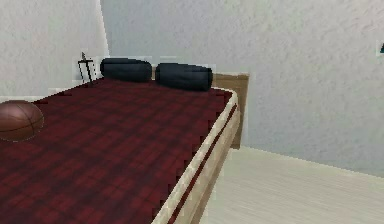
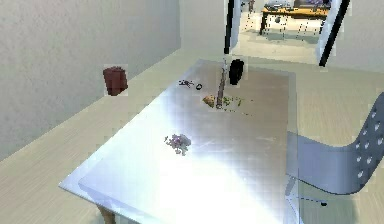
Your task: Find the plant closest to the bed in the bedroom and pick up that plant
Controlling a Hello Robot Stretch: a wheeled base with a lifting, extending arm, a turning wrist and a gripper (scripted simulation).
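A bed (image 1: 120,140) with a dark red plaid cover and a light wooden frame takes up the forward view's left and middle. Two dark pillows (image 1: 157,72) lie at its head against the wall. A brown basketball (image 1: 20,121) rests on the cover at the left edge. Behind the bed's far left corner stands a thin dark stand (image 1: 86,66). In the arm side view, a small grey speckled clump (image 2: 178,142) lies on a pale grey table (image 2: 230,165).
Light floor (image 1: 300,190) runs along the bed's right side to the white wall. On the table's far end stand a thin tan upright thing (image 2: 212,88), a dark object (image 2: 235,70) and small bits (image 2: 188,83). A blue-grey chair (image 2: 345,160) stands right of the table. A red-brown box (image 2: 115,80) sits by the wall, and a doorway (image 2: 290,25) opens beyond.
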